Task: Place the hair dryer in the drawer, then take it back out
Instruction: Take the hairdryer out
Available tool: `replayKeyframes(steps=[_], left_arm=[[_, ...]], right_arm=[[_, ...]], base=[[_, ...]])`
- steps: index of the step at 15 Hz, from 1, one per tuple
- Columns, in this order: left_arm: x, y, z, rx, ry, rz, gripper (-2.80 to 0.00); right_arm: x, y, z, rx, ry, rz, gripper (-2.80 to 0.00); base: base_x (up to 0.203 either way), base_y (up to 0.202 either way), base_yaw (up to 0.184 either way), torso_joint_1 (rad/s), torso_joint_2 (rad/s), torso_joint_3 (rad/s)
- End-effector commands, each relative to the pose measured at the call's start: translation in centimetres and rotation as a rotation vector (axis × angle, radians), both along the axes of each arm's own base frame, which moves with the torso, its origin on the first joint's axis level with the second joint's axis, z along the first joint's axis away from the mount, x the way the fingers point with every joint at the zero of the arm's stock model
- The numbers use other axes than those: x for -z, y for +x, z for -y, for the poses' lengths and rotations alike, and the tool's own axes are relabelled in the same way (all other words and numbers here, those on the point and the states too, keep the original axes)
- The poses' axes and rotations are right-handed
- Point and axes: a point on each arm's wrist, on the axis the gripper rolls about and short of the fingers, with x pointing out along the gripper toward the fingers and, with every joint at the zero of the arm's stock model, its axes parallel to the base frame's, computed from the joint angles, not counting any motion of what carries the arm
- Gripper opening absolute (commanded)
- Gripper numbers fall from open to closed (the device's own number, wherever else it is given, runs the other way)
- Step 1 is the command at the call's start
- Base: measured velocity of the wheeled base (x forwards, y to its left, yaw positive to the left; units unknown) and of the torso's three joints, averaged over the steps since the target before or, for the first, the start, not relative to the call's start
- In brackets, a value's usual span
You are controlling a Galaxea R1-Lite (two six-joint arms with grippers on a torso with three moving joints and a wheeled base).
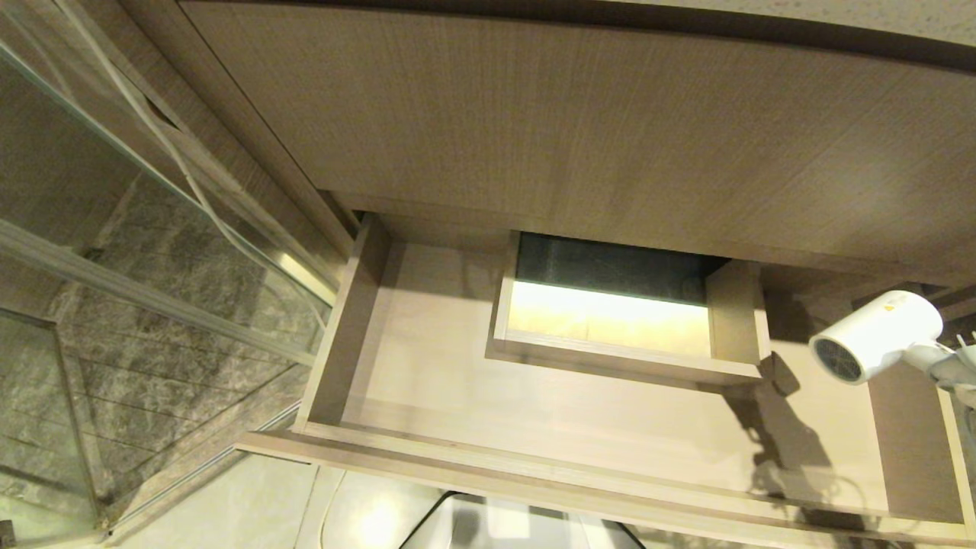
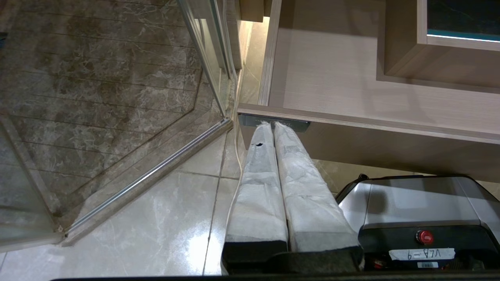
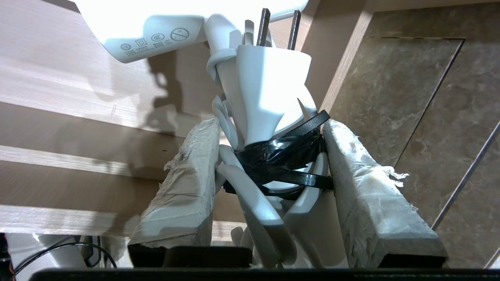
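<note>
Currently, you see the drawer (image 1: 396, 366) pulled out below the tall wood-grain panel (image 1: 579, 130), with its box-shaped cut-out (image 1: 732, 313) set against the back wall.

1. Hair dryer position. The hair dryer (image 1: 877, 332) is held in the air above the drawer's right end, near the right wall. Its round grey mesh grille (image 1: 837, 360) faces the head camera. Its shadow falls on the drawer floor beside the cut-out.

2. Right gripper. In the right wrist view, the right gripper (image 3: 269, 156) is clamped on the dryer's bundled white cord (image 3: 254, 203), one padded finger on each side. The bundle is bound with black tape (image 3: 281, 156) and a black cable tie (image 3: 308, 180). The white plug (image 3: 269, 89) stands out beyond the fingertips, its two prongs pointing away from the wrist. The dryer body appears past the plug, above the drawer floor.

3. Left gripper. In the left wrist view, the left gripper (image 2: 273, 127) has its two padded fingers pressed together with nothing between them. Its tips point at the small black plate (image 2: 273, 122) on the drawer front, at the drawer's left corner. The robot base (image 2: 422, 210) and tiled floor (image 2: 136, 218) lie below it.
</note>
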Motion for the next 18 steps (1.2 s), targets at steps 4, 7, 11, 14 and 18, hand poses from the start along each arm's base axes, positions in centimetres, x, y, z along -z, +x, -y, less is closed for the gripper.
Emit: replayKeyframes(steps=[4,7,11,14,18], left_arm=[[0.0,0.0,0.0,0.0,0.0,0.0,-2.8],[0.0,0.0,0.0,0.0,0.0,-0.001,-2.8],[0.0,0.0,0.0,0.0,0.0,0.0,-2.8],[0.0,0.0,0.0,0.0,0.0,-0.001,-2.8],[0.0,0.0,0.0,0.0,0.0,-0.001,-2.8]], right_arm=[[-0.2,-0.3,-0.4,-0.012,-0.005,0.004,-2.8],[-0.2,-0.4,-0.4,-0.012,-0.006,0.005,-2.8],[0.0,-1.0,-0.8,-0.014,-0.007,0.005,-2.8],[0.2,-1.2,-0.9,-0.013,-0.003,-0.003,-2.8],[0.4,-1.3,-0.9,-0.013,0.005,-0.016,-2.8]], base=[[0.0,0.0,0.0,0.0,0.0,0.0],[0.0,0.0,0.0,0.0,0.0,0.0],[0.0,0.0,0.0,0.0,0.0,0.0],[0.0,0.0,0.0,0.0,0.0,0.0],[0.0,0.0,0.0,0.0,0.0,0.0]])
